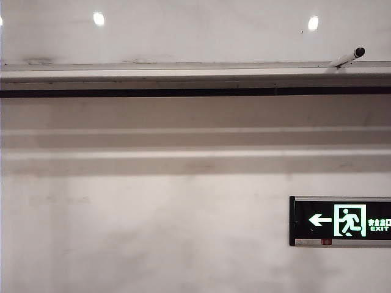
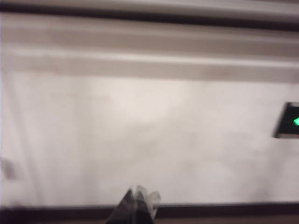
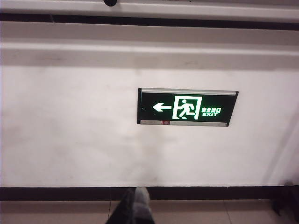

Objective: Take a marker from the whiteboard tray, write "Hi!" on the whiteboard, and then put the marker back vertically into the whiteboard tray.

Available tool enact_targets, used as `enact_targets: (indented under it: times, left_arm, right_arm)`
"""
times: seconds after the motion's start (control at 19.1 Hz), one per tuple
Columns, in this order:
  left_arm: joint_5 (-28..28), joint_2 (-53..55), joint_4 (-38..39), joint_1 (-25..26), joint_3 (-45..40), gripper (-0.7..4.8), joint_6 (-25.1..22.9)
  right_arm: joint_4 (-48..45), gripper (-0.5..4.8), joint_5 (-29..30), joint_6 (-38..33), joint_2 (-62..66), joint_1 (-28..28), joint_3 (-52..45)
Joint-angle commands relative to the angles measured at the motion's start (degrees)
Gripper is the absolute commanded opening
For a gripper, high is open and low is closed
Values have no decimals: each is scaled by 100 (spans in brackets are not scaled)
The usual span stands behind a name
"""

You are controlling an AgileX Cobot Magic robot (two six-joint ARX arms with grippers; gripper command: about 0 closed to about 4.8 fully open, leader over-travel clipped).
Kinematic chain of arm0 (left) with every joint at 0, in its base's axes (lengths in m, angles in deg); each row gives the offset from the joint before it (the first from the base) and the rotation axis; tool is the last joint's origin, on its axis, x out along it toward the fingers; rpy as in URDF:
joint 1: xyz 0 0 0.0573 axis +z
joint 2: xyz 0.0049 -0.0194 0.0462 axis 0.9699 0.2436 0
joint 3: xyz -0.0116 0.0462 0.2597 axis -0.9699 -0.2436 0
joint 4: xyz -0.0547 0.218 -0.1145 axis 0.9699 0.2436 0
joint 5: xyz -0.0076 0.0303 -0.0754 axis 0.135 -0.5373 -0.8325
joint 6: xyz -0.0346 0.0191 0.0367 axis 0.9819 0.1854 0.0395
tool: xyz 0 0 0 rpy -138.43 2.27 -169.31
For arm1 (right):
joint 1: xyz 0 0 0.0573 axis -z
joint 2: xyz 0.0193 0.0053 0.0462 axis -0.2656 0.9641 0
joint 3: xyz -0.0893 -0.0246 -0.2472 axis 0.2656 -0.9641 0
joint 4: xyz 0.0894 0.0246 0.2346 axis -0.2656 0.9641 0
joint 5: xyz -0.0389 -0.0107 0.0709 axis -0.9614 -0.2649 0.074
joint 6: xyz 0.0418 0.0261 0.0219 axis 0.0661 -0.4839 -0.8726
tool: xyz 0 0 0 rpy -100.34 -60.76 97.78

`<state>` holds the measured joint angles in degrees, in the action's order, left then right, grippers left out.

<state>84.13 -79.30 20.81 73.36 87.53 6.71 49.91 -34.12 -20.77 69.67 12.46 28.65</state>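
Glossy white whiteboard [image 1: 195, 30] is filling the top of the exterior view, mirroring round ceiling lights, and along its lower edge the long pale grey metal tray [image 1: 183, 76] is running from side to side with a dark strip beneath it. Near the tray's right end the slim white marker [image 1: 348, 58] is leaning at a slant, its rounded black cap uppermost, probably propped that way so it stays within easy reach. Below, a green exit sign [image 1: 340, 221] is glowing on the matte wall; neither arm is showing here. From the left wrist view, blurred, the left gripper [image 2: 140, 193] is pointing at the bare wall, its pale fingertips looking pressed together and holding nothing. From the right wrist view, the right gripper [image 3: 135, 196] is sitting low before the sign, its dark jaws closed and empty, well below the tray.
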Motion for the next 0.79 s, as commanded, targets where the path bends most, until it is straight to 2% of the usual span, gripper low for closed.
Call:
enact_targets:
  times: [0.05,0.1,0.31,0.79]
  left_arm:
    - [201,-17,-260,35,2,-6,-605]
    - [210,-17,-236,31,2,-6,-728]
    - [448,-17,68,28,2,-6,-728]
    - [437,-17,-42,26,2,-5,-710]
  right_arm:
    - [-85,-1,-7,-22,-9,-9,31]
    - [-85,-1,-7,-20,-9,-7,31]
    - [-85,-1,-7,-22,-9,-9,31]
    - [-85,-1,-7,-22,-9,-9,31]
